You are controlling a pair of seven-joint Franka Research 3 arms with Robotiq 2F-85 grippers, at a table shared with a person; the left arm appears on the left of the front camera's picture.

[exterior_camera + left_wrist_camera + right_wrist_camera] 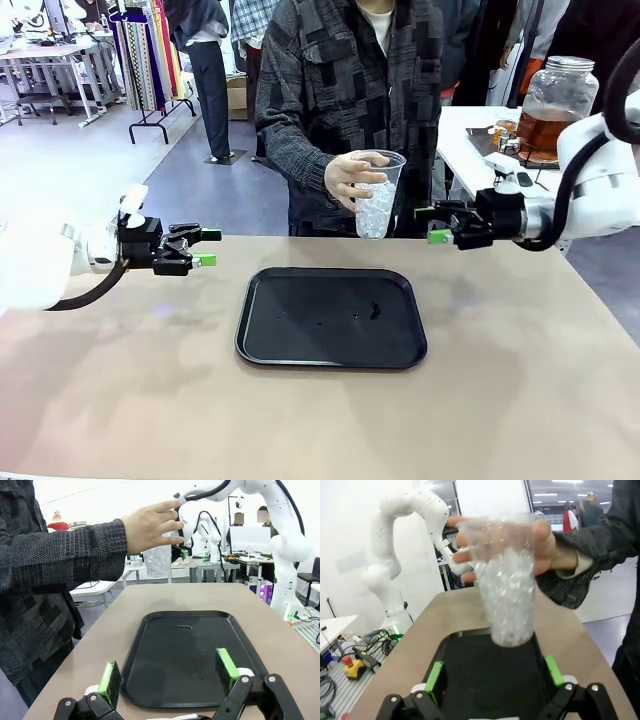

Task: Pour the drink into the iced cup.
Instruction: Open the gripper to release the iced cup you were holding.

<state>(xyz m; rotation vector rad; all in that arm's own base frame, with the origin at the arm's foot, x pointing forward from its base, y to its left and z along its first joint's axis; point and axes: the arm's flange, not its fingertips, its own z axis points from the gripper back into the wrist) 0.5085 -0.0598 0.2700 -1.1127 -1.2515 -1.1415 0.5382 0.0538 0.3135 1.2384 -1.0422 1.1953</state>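
A person in a dark grey patterned sweater is standing at the far side of the table, their hand [350, 178] wrapping around a clear plastic cup packed with crushed ice [377, 196] and holding it up in the air above the table's far edge. The right gripper [432, 224] is hanging just beside that cup, its green-padded fingers spread apart and gripping nothing; from its own wrist camera the cup [507, 580] is sitting ahead of the open jaws, blurred. The left gripper [208, 248] is hovering over the tan tabletop [120, 380] to the left of a black rectangular plastic tray [332, 317], released as well, with nothing between its pads. The tray is lying flat in the middle of the table, with a few small specks on it. The amber-brown drink [540, 128] is sitting in a large clear glass dispenser jar [558, 98] with a lid on a white side table behind the right arm, well apart from the cup.
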